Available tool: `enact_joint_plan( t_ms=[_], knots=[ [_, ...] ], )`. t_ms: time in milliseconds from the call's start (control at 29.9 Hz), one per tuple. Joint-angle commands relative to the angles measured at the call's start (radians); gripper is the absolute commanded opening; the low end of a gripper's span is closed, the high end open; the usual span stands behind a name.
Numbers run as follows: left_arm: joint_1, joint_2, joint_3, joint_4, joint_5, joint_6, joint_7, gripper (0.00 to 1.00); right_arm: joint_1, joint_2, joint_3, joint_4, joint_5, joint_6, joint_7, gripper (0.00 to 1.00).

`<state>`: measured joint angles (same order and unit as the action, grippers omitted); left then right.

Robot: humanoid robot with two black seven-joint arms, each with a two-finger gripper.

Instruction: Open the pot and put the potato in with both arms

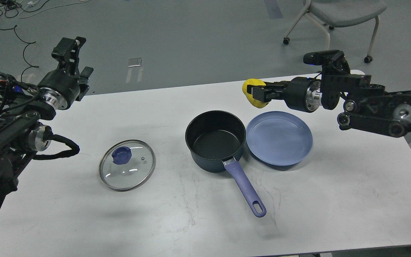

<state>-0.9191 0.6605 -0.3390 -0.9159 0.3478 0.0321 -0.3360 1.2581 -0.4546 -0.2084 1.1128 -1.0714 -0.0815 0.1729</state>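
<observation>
Both pot [215, 142] and plate [279, 138] empty — lid [127, 165] off.

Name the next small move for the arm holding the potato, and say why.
Probably carry the right gripper leftward until the potato hangs over the pot: the lid already lies on the table, the pot is open and empty.

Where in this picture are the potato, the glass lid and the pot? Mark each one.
potato [251, 89], head view, on its bare yellow left end beyond the claw.
glass lid [134, 175], head view, on the clear glass below the knob.
pot [214, 144], head view, on its dark inner floor.
</observation>
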Motion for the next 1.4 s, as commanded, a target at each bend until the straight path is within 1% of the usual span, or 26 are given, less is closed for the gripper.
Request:
enact_joint_plan(
  t_ms=[0, 67, 134, 167, 201, 234, 267, 301, 468, 568, 602, 669, 735, 769, 836, 869, 903, 969, 1003, 1036, 1103, 1170, 1270, 1370],
  knots=[
    [0.0, 0.001, -0.008, -0.001, -0.001, 0.0, 0.002, 0.98, 0.011, 0.105, -0.008, -0.01, 0.01, -0.001, 0.004, 0.39],
    [0.0, 0.001, -0.015, -0.004, -0.006, -0.006, 0.006, 0.98, 0.009, 0.178, -0.034, -0.022, 0.027, -0.006, 0.007, 0.46],
    [0.0, 0.001, -0.017, -0.008, -0.013, -0.008, 0.008, 0.98, 0.007, 0.215, -0.055, -0.048, 0.028, -0.007, 0.01, 0.48],
    [0.0, 0.001, -0.018, -0.011, -0.016, -0.009, 0.009, 0.98, 0.006, 0.246, -0.071, -0.072, 0.028, -0.007, 0.011, 0.55],
    [-0.001, 0.001, -0.02, -0.012, -0.016, -0.011, 0.011, 0.98, 0.004, 0.261, -0.072, -0.085, 0.028, -0.007, 0.013, 0.59],
    [-0.001, 0.001, -0.028, -0.014, -0.018, -0.011, 0.011, 0.98, 0.003, 0.281, -0.075, -0.102, 0.031, -0.007, 0.011, 0.74],
    [-0.001, 0.001, -0.032, -0.014, -0.018, -0.012, 0.011, 0.98, 0.001, 0.289, -0.077, -0.109, 0.036, -0.007, 0.011, 0.84],
    [-0.001, -0.002, -0.044, -0.014, -0.018, -0.015, 0.012, 0.98, 0.001, 0.295, -0.077, -0.114, 0.045, -0.004, 0.005, 1.0],
    [-0.004, -0.012, -0.066, -0.018, -0.018, -0.041, 0.012, 0.98, 0.003, 0.289, -0.077, -0.119, 0.065, -0.003, -0.001, 1.0],
    [-0.004, -0.036, -0.109, -0.02, -0.023, -0.043, 0.012, 0.98, 0.001, 0.274, -0.066, -0.117, 0.1, -0.007, 0.0, 1.0],
    [-0.004, -0.053, -0.15, -0.02, -0.035, -0.046, 0.015, 0.98, 0.001, 0.266, -0.057, -0.117, 0.117, -0.011, 0.0, 1.0],
    [-0.003, -0.073, -0.202, -0.024, -0.055, -0.067, 0.038, 0.98, 0.001, 0.249, -0.008, -0.117, 0.137, -0.012, 0.0, 1.0],
    [-0.001, -0.102, -0.251, -0.041, -0.088, -0.106, 0.101, 0.98, -0.003, 0.209, 0.139, -0.117, 0.207, -0.008, 0.0, 1.0],
    [-0.001, -0.102, -0.252, -0.041, -0.089, -0.106, 0.101, 0.98, -0.003, 0.209, 0.139, -0.117, 0.208, -0.007, 0.0, 1.0],
    [0.003, -0.139, -0.285, -0.047, -0.139, -0.121, 0.162, 0.98, -0.017, 0.192, 0.284, -0.11, 0.398, 0.003, 0.0, 1.0],
    [0.005, -0.148, -0.29, -0.047, -0.153, -0.123, 0.175, 0.98, -0.023, 0.191, 0.318, -0.108, 0.469, 0.005, 0.0, 1.0],
    [0.008, -0.166, -0.294, -0.049, -0.173, -0.123, 0.189, 0.98, -0.029, 0.189, 0.377, -0.102, 0.605, 0.006, 0.0, 1.0],
    [0.009, -0.182, -0.298, -0.049, -0.193, -0.126, 0.19, 0.98, -0.034, 0.185, 0.431, -0.099, 0.721, 0.006, -0.001, 1.0],
    [0.013, -0.193, -0.298, -0.049, -0.207, -0.132, 0.19, 0.98, -0.039, 0.175, 0.472, -0.099, 0.817, 0.008, -0.003, 1.0],
    [0.022, -0.202, -0.301, -0.05, -0.22, -0.144, 0.19, 0.98, -0.054, 0.166, 0.513, -0.1, 0.899, 0.017, -0.009, 1.0],
    [0.04, -0.208, -0.317, -0.054, -0.228, -0.165, 0.192, 0.98, -0.09, 0.156, 0.587, -0.108, 0.976, 0.052, -0.018, 1.0],
    [0.068, -0.202, -0.334, -0.076, -0.23, -0.205, 0.196, 0.98, -0.143, 0.143, 0.647, -0.111, 1.013, 0.097, -0.021, 1.0],
    [0.117, -0.19, -0.365, -0.093, -0.23, -0.242, 0.218, 0.98, -0.201, 0.116, 0.691, -0.114, 1.021, 0.121, -0.019, 1.0],
    [0.158, -0.18, -0.391, -0.097, -0.23, -0.248, 0.221, 0.98, -0.258, 0.097, 0.711, -0.104, 1.022, 0.138, -0.018, 1.0]
  ],
)
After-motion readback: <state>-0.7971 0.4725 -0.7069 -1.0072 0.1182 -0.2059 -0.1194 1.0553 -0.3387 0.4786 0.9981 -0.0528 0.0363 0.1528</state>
